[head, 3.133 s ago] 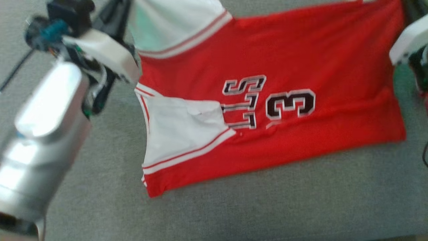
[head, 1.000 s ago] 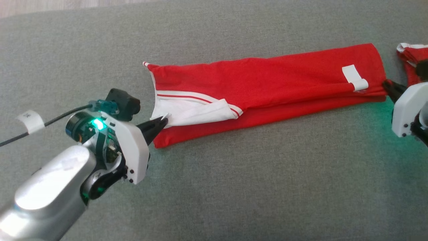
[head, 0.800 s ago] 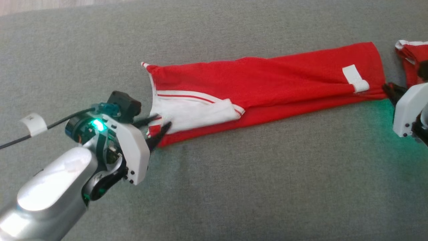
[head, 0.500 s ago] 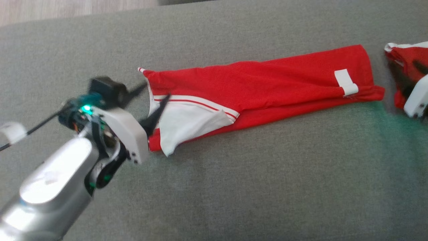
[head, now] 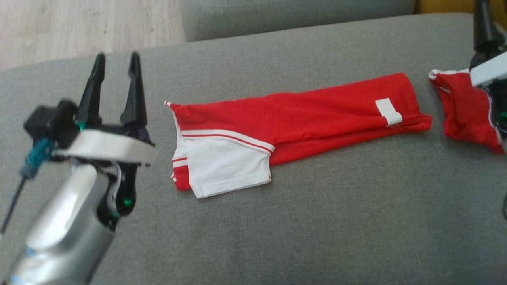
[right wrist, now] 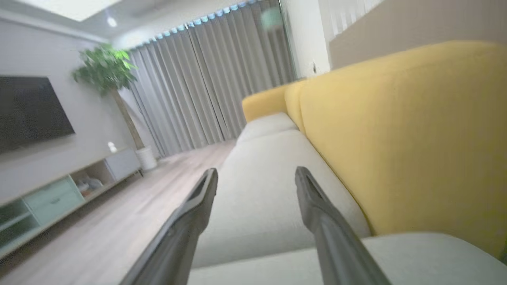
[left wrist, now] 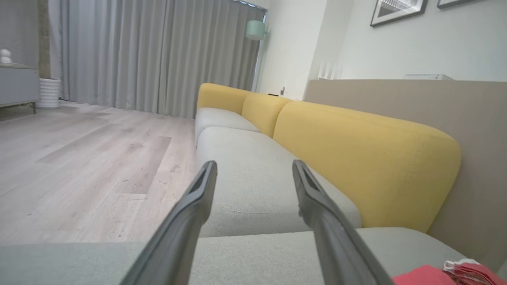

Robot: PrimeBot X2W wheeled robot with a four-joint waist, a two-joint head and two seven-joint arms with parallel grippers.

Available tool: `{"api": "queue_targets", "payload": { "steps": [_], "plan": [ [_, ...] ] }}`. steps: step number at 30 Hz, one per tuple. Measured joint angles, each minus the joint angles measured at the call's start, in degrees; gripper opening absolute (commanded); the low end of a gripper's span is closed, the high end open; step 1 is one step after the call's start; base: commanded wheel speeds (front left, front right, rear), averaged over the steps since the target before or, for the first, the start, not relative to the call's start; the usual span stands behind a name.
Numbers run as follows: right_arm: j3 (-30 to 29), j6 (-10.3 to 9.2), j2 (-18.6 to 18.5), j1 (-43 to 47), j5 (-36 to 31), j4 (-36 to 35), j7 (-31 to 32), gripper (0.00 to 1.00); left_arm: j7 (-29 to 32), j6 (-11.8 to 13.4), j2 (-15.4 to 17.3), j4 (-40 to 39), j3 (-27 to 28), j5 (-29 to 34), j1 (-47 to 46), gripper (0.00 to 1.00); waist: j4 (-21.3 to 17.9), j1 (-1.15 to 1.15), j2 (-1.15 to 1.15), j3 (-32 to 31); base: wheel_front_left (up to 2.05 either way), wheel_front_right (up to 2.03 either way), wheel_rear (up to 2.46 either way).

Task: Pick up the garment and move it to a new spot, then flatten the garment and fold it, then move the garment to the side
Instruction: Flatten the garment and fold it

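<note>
The garment (head: pixel 301 118) is a red jersey with white striped trim, lying as a long folded strip across the grey sofa seat (head: pixel 277 221). Its white panel (head: pixel 225 170) lies at the left end, and a white tag (head: pixel 389 112) sits near the right end. My left gripper (head: pixel 116 59) stands open to the left of the garment, clear of it, fingers pointing up with nothing between them. In the left wrist view a red corner of the garment (left wrist: pixel 424 276) shows at the bottom right. My right gripper (right wrist: pixel 255 173) is open and empty, and its white housing (head: pixel 488 71) is past the garment's right end.
A second bunched red cloth (head: pixel 461 107) lies just right of the strip, partly under my right arm. Yellow back cushions (left wrist: pixel 356 158) line the sofa's far side. Wooden floor (head: pixel 79 27) lies beyond the seat's left edge. The near part of the seat is bare fabric.
Both grippers have opened, let go of the garment's ends and lifted away. The white panel has dropped flat at the left end. The head view has tilted upward.
</note>
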Motion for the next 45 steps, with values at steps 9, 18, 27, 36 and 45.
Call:
{"api": "queue_targets", "payload": {
  "steps": [9, 18, 27, 36, 45],
  "plan": [
    [-24.7, 0.0, 15.7, 20.8, -22.1, -17.1, -0.4, 1.0, -3.5, 1.0, -3.2, 0.2, 2.5, 3.4, 10.5, 1.0, 0.0, 0.0, 0.0, -3.1, 0.0, 0.0, 0.0],
    [-30.4, -0.01, 26.8, 38.9, -35.3, -22.9, -0.4, 1.0, -3.6, -2.4, -9.7, 0.8, 8.2, 10.0, 21.3, 1.0, 1.0, 0.0, 0.0, -4.2, 0.0, 0.0, 0.0],
    [-31.0, 0.0, 27.9, 41.6, -38.2, -24.8, -0.4, 1.0, -3.6, -6.6, -15.4, 3.6, 13.0, 15.3, 24.9, 1.0, 1.3, 0.0, 0.0, -2.7, 0.0, 0.0, 0.0],
    [-36.3, 0.0, 28.4, 35.2, -43.4, -21.6, 1.6, 1.0, -3.6, -9.8, -17.5, 5.3, 15.1, 19.2, 21.0, 1.0, 2.4, 0.01, 0.0, 1.6, 0.0, 0.0, 0.0],
    [-50.9, 0.0, 28.2, 21.5, -48.9, -9.1, 7.9, 1.0, -3.6, -11.5, -19.7, 6.4, 14.7, 21.1, 15.3, 1.0, 4.7, 0.02, 0.0, 8.8, 0.0, 0.0, 0.0]
  ]
}}
